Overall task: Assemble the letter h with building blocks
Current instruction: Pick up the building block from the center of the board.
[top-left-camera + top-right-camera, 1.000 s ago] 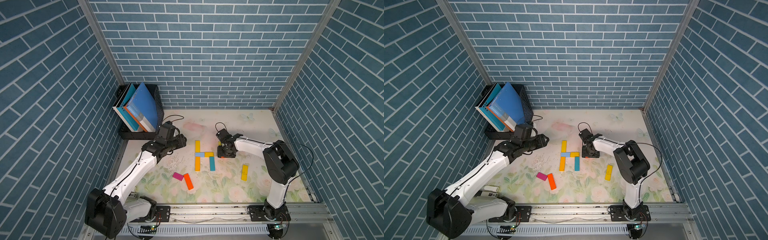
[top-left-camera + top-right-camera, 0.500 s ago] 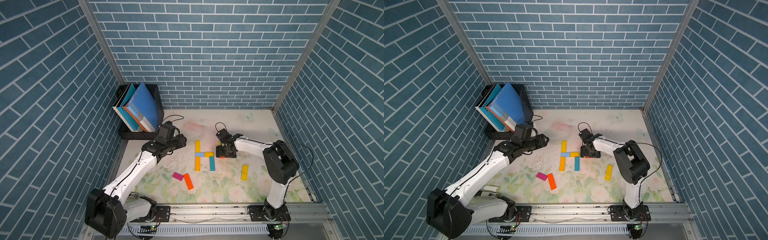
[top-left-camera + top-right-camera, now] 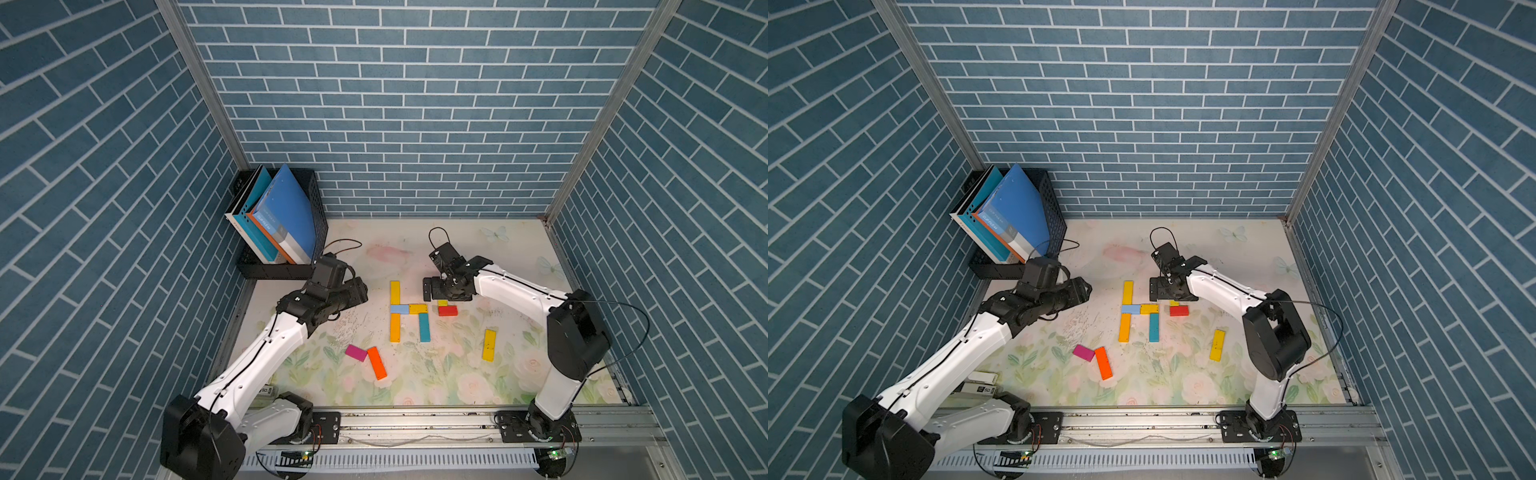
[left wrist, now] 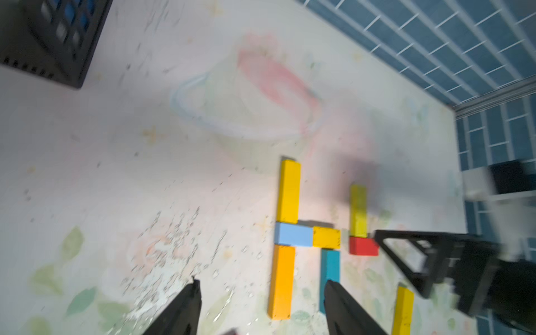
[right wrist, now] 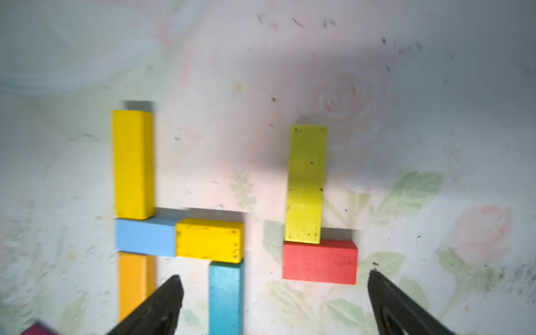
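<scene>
Five building blocks form an h shape mid-mat: a yellow block [image 3: 395,293], a light blue one [image 3: 399,308], a short yellow one [image 3: 417,308], an amber one [image 3: 395,327] and a teal one [image 3: 424,327]. Just right of them a red block [image 3: 447,310] lies flat with a yellow-green block [image 5: 306,185] butting against its far side. My right gripper [image 5: 272,277] hovers over the red block [image 5: 319,261], open, touching nothing. My left gripper [image 4: 261,282] is open and empty, left of the h. Magenta [image 3: 356,352], orange [image 3: 377,362] and yellow [image 3: 489,344] blocks lie loose nearer the front.
A black crate [image 3: 282,270] holding blue books stands in the back left corner, just behind my left arm. Brick-pattern walls close in three sides. A metal rail [image 3: 415,419] runs along the front edge. The right arm's gripper [image 4: 435,261] shows in the left wrist view.
My right gripper has opened wide and pulled back slightly, leaving the red block lying free on the mat. My left jaws have spread wider; that arm has moved slightly toward the front left.
</scene>
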